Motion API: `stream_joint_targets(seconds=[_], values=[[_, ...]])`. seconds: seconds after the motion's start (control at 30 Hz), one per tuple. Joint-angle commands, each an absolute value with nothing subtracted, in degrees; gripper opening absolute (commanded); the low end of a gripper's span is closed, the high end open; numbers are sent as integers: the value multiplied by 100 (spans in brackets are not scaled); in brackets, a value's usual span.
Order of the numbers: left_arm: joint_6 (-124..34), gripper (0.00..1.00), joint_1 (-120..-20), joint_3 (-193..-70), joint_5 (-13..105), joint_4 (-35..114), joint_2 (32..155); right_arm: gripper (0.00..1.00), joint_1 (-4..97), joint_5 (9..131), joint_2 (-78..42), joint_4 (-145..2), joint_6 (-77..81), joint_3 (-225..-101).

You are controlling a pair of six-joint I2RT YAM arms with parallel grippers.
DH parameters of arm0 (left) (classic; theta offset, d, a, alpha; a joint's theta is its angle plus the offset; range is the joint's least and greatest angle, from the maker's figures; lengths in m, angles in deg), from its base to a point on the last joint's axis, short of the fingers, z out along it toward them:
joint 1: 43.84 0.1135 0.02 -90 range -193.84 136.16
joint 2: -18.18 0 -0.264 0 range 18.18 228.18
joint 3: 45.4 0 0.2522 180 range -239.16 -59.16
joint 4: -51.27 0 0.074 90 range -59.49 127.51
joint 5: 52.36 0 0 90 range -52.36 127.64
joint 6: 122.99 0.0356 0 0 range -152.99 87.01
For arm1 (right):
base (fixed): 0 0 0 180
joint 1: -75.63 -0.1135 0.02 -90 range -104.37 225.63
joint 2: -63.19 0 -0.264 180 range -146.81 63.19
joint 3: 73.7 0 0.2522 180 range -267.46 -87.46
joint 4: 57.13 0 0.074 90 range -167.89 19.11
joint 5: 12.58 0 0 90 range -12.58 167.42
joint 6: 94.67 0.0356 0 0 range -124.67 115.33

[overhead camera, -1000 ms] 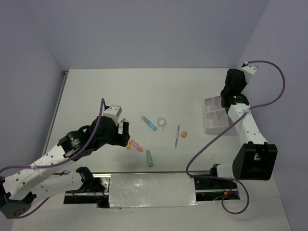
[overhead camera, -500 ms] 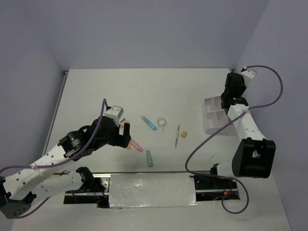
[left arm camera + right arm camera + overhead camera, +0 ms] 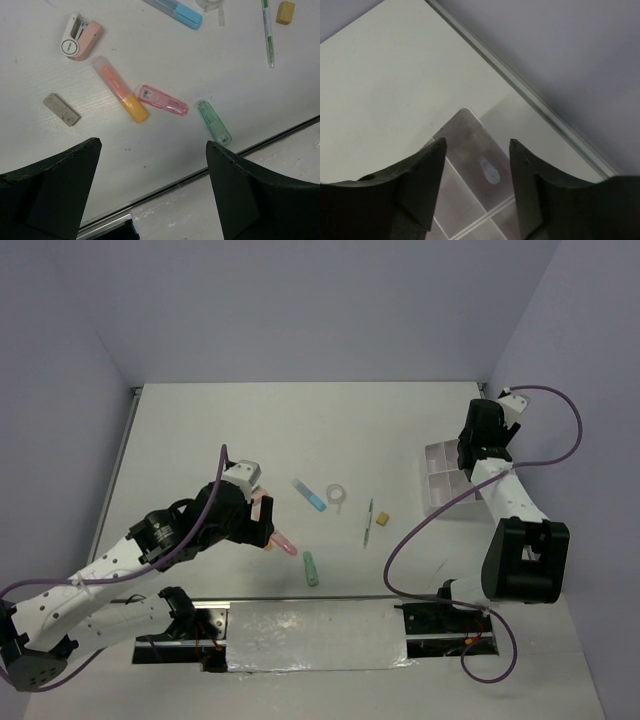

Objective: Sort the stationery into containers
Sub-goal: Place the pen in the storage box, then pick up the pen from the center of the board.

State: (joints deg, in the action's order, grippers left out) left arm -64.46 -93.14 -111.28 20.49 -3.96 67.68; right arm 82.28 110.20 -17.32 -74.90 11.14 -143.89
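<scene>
Looking down from above, the top camera showed the right hand (image 3: 470, 452) poised over the far end of the white tray (image 3: 436, 504) at the right of the desk (image 3: 200, 430); the left hand (image 3: 262, 516) hung high over the loose stationery near the middle; a blue marker (image 3: 310, 496), a tape ring (image 3: 338, 494), a thin pen (image 3: 368, 524), a tan eraser (image 3: 383, 519) and a green marker (image 3: 311, 568) lay well apart from the tray.

From the left wrist, that hand's jaws were spread wide around nothing; below lay an orange highlighter (image 3: 119, 95) with a pink marker (image 3: 162, 100) just beside its end; a grey eraser (image 3: 61, 109) and a small pink stapler (image 3: 79, 41) lay farther off.

From the right wrist, the jaws stood parted and empty above the tray's corner compartment; a small pale blue item (image 3: 489, 171) rested inside it.

The right side's drop-off looked nearly complete; the step in hand seemed to be the right hand's release over the tray; the next move probably called for descending squarely across one marker's narrow width and closing without nudging its neighbour.
</scene>
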Motion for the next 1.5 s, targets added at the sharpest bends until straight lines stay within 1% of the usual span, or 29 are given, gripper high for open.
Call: stream_joint_targets(seconds=[0.0, 0.17, 0.27, 0.37, 0.47, 0.5, 0.6, 0.63, 0.73, 0.77, 0.83, 0.97, 1.03, 1.1, 1.27, 1.37, 1.47], values=[[-6340, 99, -9298, -11128, 2068, -204, 6828, 64, 8257, 11047, -1512, -7168, 1185, -14327], [-6358, 99, -9298, -11137, 2024, -230, 6881, 65, 8257, 10898, -1469, -7317, 1291, -14450], [-6376, 99, -9298, -11146, 1980, -248, 6890, 65, 8248, 10627, -1223, -7440, 1352, -14538], [-6419, 99, -9289, -11172, 1892, -274, 6960, 66, 8143, 10205, -688, -7589, 1353, -14661], [-6498, 99, -9271, -11233, 1743, -371, 7056, 67, 7783, 9809, -151, -7931, 1291, -14924], [-6525, 99, -9245, -11242, 1690, -388, 7065, 67, 7695, 9503, 15, -8098, 1326, -15012], [-6578, 99, -9105, -11269, 1655, -406, 7074, 66, 7055, 9202, 149, -8808, 1344, -15215], [-6586, 99, -9078, -11277, 1646, -415, 7074, 66, 6609, 9149, 140, -9020, 1326, -15285], [-6770, 99, -8999, -11312, 1558, -371, 7074, 67, 5842, 9437, -132, -9827, 1562, -15356], [-6832, 99, -8990, -11339, 1532, -354, 7135, 67, 5414, 9500, -219, -9979, 1685, -15330], [-7025, 99, -8990, -11487, 1628, -292, 7354, 65, 4981, 9527, -370, -10296, 2168, -15085], [-7219, 99, -8999, -11909, 1760, -326, 7794, 64, 4593, 9535, -116, -10165, 2749, -14197], [-7211, 99, -8990, -12172, 1620, -441, 7944, 61, 4478, 9422, -27, -10051, 2899, -13732], [-7115, 99, -8990, -12410, 1419, -634, 7997, 58, 4364, 9246, -132, -10164, 3022, -13520], [-6842, 99, -8990, -12622, 1250, -915, 8085, 58, 3933, 9324, -676, -10402, 3215, -13440], [-6763, 99, -8990, -12482, 1259, -977, 7954, 57, 3792, 9395, -870, -10332, 3338, -13457], [-6701, 99, -8999, -12271, 1277, -969, 7760, 53, 3783, 9465, -1264, -10305, 3418, -13615]])
